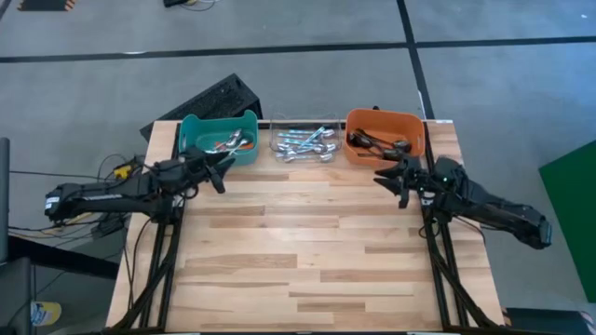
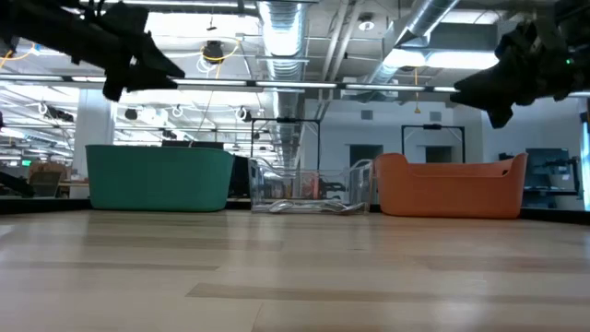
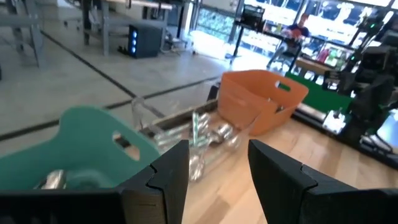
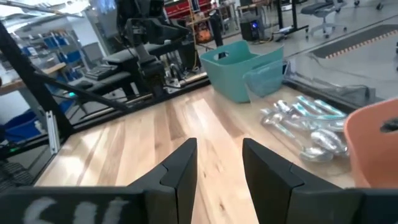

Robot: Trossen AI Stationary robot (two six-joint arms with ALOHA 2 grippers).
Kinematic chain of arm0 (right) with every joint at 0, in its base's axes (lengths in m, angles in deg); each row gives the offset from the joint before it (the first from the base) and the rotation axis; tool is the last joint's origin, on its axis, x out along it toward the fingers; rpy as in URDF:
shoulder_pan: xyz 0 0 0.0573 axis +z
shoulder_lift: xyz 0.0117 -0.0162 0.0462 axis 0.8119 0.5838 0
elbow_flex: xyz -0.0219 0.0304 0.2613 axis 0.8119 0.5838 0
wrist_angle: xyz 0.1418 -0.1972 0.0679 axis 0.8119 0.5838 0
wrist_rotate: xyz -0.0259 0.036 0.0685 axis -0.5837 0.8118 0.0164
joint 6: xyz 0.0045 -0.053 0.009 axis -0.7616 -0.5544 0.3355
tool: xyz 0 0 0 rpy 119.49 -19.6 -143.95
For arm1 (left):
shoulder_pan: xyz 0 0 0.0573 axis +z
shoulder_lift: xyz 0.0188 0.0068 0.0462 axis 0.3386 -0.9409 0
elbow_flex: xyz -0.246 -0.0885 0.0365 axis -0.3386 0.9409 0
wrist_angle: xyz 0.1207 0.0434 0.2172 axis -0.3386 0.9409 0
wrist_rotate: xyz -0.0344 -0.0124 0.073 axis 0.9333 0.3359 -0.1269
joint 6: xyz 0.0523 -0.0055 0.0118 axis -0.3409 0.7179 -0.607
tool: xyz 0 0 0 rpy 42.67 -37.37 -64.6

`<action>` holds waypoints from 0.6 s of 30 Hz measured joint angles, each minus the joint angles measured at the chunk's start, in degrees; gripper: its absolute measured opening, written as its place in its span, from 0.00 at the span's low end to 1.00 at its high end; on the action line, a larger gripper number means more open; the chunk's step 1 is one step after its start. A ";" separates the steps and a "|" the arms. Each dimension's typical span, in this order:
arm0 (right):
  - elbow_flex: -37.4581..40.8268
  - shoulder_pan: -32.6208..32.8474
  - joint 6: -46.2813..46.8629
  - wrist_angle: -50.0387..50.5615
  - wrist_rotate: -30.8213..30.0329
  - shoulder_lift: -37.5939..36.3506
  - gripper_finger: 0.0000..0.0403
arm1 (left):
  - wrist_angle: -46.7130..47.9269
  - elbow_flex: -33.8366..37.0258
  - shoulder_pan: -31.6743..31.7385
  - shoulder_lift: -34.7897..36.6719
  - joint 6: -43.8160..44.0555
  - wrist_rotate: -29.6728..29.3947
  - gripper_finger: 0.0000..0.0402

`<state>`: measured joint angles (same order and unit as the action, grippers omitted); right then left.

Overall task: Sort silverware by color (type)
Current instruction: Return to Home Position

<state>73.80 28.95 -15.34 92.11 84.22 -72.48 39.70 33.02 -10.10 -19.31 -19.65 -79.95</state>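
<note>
From the low view I can't see into the teal bin (image 2: 159, 178) or the orange bin (image 2: 452, 189); their walls hide the contents. From above, the spoons (image 1: 303, 142) are too small for me to count. My right wrist view cuts the orange bin off at the edge.

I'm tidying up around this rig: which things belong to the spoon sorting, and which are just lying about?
Job: spoons in the teal bin, clear bin and orange bin; left gripper and right gripper, both open above the table.
Lying about: black object on the floor behind the table; cables beside the left arm.
</note>
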 joint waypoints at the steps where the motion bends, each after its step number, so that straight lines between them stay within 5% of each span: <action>1: 0.71 0.26 0.11 -0.17 -0.02 -0.56 0.37 | 0.09 0.51 0.00 0.00 0.47 0.00 0.38; 18: 5.96 0.45 5.03 -0.68 -0.24 -4.62 0.37 | -4.13 10.93 0.00 0.04 4.78 -1.55 0.38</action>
<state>79.75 29.40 -10.31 91.42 83.99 -77.10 35.57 43.95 -10.10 -19.26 -14.87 -81.50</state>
